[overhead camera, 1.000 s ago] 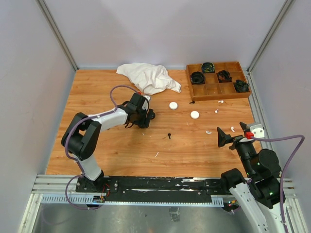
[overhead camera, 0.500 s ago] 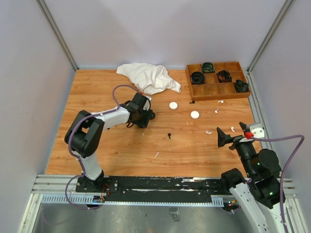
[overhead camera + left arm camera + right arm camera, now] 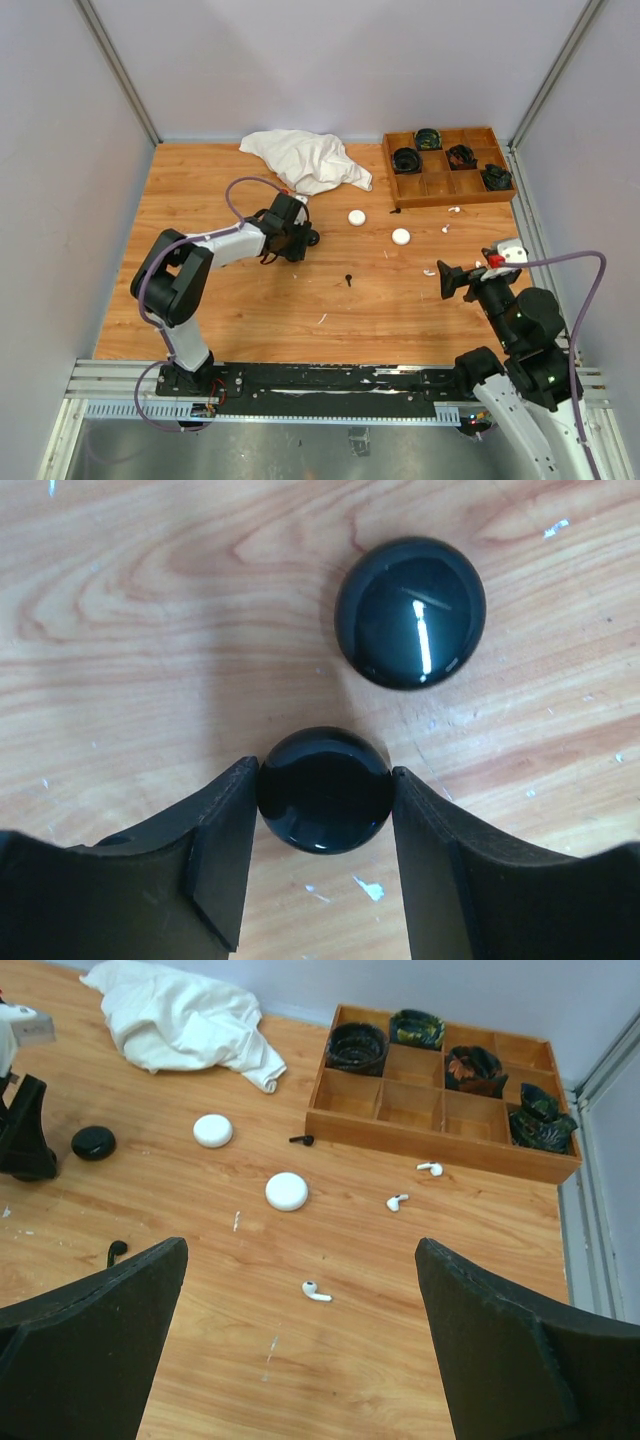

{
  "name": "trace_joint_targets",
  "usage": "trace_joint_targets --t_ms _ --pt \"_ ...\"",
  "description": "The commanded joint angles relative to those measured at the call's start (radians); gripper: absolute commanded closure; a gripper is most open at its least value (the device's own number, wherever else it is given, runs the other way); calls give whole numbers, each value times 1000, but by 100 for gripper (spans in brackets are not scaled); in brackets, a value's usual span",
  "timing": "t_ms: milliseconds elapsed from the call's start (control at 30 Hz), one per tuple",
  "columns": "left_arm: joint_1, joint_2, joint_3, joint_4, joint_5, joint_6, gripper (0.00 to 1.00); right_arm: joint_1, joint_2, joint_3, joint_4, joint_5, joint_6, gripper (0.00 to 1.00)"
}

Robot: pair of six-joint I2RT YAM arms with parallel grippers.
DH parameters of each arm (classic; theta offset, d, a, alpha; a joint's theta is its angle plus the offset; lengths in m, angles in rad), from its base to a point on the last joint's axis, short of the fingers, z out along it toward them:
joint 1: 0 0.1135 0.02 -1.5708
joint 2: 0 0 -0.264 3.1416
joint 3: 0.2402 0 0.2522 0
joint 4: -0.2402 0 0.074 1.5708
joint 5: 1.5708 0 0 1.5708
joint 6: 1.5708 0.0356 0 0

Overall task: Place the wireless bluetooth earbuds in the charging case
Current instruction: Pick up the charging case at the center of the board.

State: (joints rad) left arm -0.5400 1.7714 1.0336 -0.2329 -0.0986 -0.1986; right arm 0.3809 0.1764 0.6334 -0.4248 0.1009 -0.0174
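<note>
No writing, label or number can be read (in any view)

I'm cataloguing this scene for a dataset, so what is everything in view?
gripped black case: 1, glossy black, left of centre
loose black case: 1, glossy black, just beyond the gripped one
white cases: 2, white, mid-table
white earbuds: 3 clear, white, scattered right of centre
black earbuds: 2, black, one mid-table, one by the tray
cloth: 1, white, crumpled, far edge
tray: 1, brown wood, far right
coiled items: 4, mostly black, in separate tray compartments
table: 1, wood grain
left gripper: black, fingers against the gripped case
right gripper: black, open, right side
</note>
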Motion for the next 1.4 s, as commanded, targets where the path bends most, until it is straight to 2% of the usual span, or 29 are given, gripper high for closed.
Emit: trace_joint_targets --t_ms 0,167,333,567,667,900,1200,1367 --pt "-9 -108 -72 88 30 -154 63 13 74 59 -7 -51 30 1" --pt "-10 -226 -114 139 50 -279 66 13 173 88 2 -69 45 1" --pt "-22 -354 -160 198 56 -388 68 13 231 75 75 -221 61 1" --pt "-56 -523 -230 298 70 -522 69 17 326 -15 341 -466 83 1" --pt "-77 -568 -247 322 51 -570 70 29 370 -62 491 -519 101 1" --pt "-155 -664 -305 396 -50 -681 74 135 454 -159 771 -502 58 1" --pt "-268 -703 -323 487 -198 -771 74 321 634 -292 1281 -350 -13 1" --pt "-318 -705 -329 539 -261 -780 75 377 763 -296 1460 -277 -5 4"
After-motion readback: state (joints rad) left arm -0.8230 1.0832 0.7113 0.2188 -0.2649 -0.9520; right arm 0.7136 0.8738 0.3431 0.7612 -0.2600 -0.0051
